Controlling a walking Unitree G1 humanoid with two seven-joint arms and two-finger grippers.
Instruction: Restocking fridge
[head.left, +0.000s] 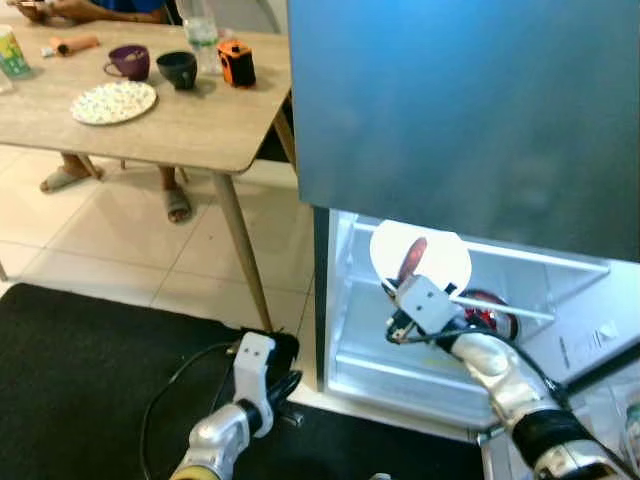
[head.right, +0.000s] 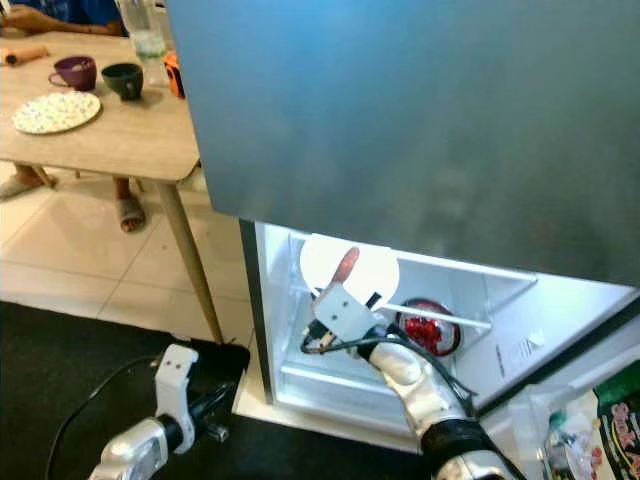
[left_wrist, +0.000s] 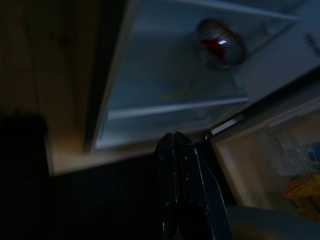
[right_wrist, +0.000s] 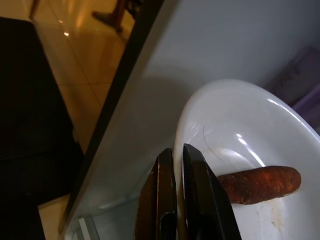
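Note:
A white plate (head.left: 440, 255) carrying a reddish-brown sausage (head.left: 412, 258) is held inside the open lower fridge compartment (head.left: 350, 330). My right gripper (right_wrist: 178, 165) is shut on the plate's near rim, and the sausage (right_wrist: 260, 185) lies just beyond the fingers. Deeper on the shelf, right of the plate, sits a covered red bowl (head.left: 490, 310), also visible as the bowl (left_wrist: 220, 42) in the left wrist view. My left gripper (left_wrist: 176, 145) is shut on nothing and hangs low over the black mat in front of the fridge.
The closed upper fridge door (head.left: 460, 100) looms above the opening. The lower door stands open at the right with packets (head.right: 610, 420) in it. A wooden table (head.left: 180, 130) with a speckled plate (head.left: 113, 101), cups and a bottle stands at the left, and a person's feet (head.left: 178, 205) show under it. The black mat (head.left: 80, 380) covers the floor.

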